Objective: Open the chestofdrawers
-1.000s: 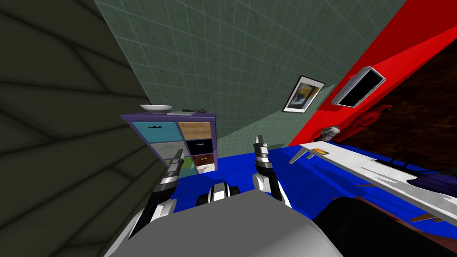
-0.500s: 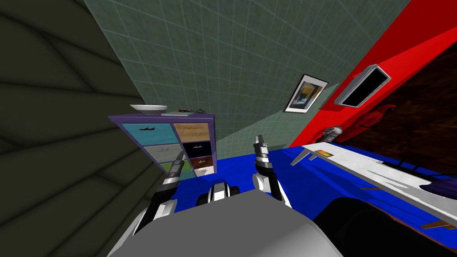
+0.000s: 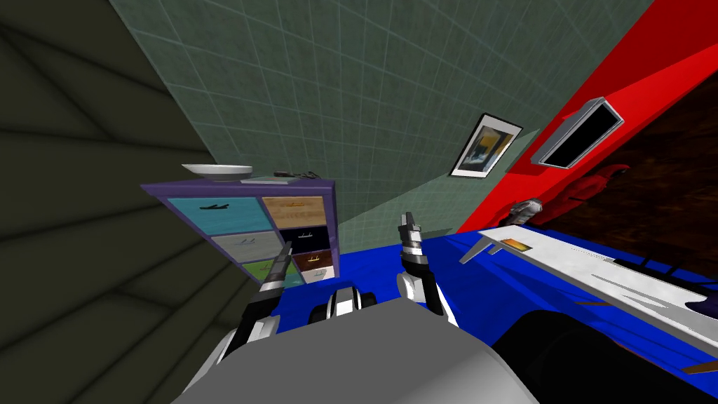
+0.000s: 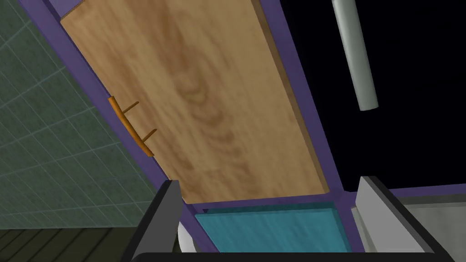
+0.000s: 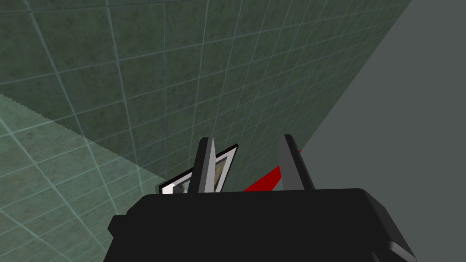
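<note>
Two pincers are raised ahead of the robot, the left one at the task's object. The left pincer [image 3: 282, 254] has its fingers spread wide and pinches nothing. It points at the chest of drawers [image 3: 259, 228], which stands close in front of it on the blue floor [image 3: 371, 261], backed by a green tiled wall [image 3: 350, 105]. In the head view the fingertips overlap the chest's lower drawers; contact cannot be judged.

In the left wrist view a teal drawer front [image 4: 273, 227] lies between the two fingers, with a wooden drawer front [image 4: 195, 91] just beyond the fingertips. The wooden front's thin bar handle [image 4: 132, 126] sits past one finger, apart from both. On the other finger's side are a dark drawer front [image 4: 409, 136] with a pale grey bar handle [image 4: 355, 54] and a grey drawer front [image 4: 437, 218]. All the fronts seen sit within the purple frame [image 4: 296, 82]. A white bowl [image 3: 217, 170] rests on the chest's top, above the left pincer.

The right pincer [image 3: 407, 223] is held upright, well apart from the chest on its far side from the left pincer. Its fingers stand apart with a narrower gap and hold nothing. A long white table [image 3: 596, 270] lies off to its outer side.
</note>
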Robot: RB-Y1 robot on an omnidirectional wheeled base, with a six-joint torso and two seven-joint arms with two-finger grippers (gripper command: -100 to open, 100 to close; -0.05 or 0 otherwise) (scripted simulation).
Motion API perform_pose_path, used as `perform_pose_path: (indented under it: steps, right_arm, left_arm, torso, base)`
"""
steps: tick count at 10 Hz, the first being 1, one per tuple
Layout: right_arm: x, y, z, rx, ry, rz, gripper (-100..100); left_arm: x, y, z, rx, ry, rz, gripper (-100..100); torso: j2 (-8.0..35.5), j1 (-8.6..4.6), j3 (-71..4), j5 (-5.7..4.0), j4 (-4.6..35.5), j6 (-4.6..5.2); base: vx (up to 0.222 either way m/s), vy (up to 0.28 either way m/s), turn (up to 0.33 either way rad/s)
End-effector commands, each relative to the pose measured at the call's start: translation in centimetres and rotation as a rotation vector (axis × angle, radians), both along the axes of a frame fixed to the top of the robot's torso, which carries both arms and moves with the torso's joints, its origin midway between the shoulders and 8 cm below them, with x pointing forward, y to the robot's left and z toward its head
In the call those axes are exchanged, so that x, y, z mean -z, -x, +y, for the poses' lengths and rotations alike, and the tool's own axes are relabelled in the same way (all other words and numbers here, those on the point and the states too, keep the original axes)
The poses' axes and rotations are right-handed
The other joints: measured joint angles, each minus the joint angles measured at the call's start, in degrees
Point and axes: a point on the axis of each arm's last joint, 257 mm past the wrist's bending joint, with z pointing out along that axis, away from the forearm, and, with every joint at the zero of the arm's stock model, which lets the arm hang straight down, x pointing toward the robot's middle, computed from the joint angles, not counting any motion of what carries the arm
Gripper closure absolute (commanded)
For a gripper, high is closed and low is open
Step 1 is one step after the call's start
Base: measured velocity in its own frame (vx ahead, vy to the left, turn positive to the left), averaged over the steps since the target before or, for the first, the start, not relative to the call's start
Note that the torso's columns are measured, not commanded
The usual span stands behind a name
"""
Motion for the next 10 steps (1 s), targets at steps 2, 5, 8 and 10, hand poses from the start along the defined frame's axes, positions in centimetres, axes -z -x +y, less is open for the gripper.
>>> perform_pose_path:
  steps: [2, 5, 8, 10]
  right_arm:
    - [0.0, 0.0, 0.0, 0.0, 0.0, 0.0, 0]
    - [0.0, 0.0, 0.0, 0.0, 0.0, 0.0, 0]
    - [0.0, 0.0, 0.0, 0.0, 0.0, 0.0, 0]
    - [0.0, 0.0, 0.0, 0.0, 0.0, 0.0, 0]
  left_arm:
    - [2.5, -0.1, 0.5, -0.012, 0.004, 0.037, -100]
    - [5.0, -0.2, 0.4, -0.027, 0.024, 0.075, -100]
    - [6.8, -0.3, -0.5, -0.044, 0.07, 0.099, -100]
    - [7.5, -0.3, -1.4, -0.055, 0.108, 0.105, -100]
  torso:
    - [0.1, -0.01, 0.1, -0.01, 0.0, 0.0]
    - [0.0, -0.03, 0.0, -0.01, 0.0, 0.0]
    - [0.1, -0.02, 0.0, -0.01, 0.0, 0.0]
    - [0.1, 0.0, 0.1, 0.0, 0.0, 0.0]
  base:
    - [0.067, -0.03, 0.001]
    - [0.088, -0.033, 0.0]
    - [0.081, -0.032, 0.0]
    - [0.047, -0.022, 0.0]
